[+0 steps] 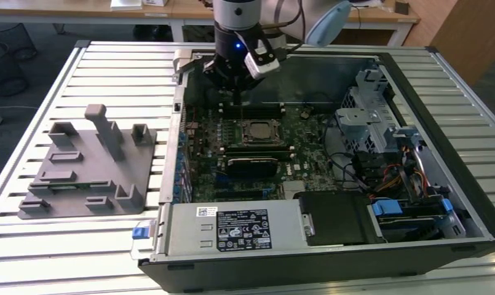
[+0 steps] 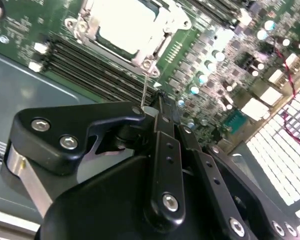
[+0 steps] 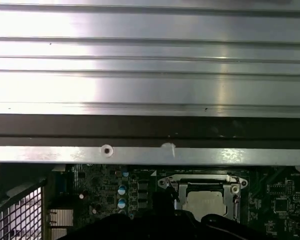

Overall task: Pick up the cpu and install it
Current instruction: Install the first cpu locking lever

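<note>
Gripper state: closed; my own black linkage covers the working end in the second wrist view. It hangs over the green board, just on the far side of the metal socket frame. Cpu lies flat inside that frame, square, pale matte silver, partly cut off by my housing in the first wrist view.

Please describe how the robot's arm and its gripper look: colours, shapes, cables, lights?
In the exterior view the arm has a silver-grey tube, a light blue-grey joint cap and a black wrist with a blue light. A white box sits at its side, near a dark cable. The gripper is black, built of angular link bars with silver screw heads.
</note>
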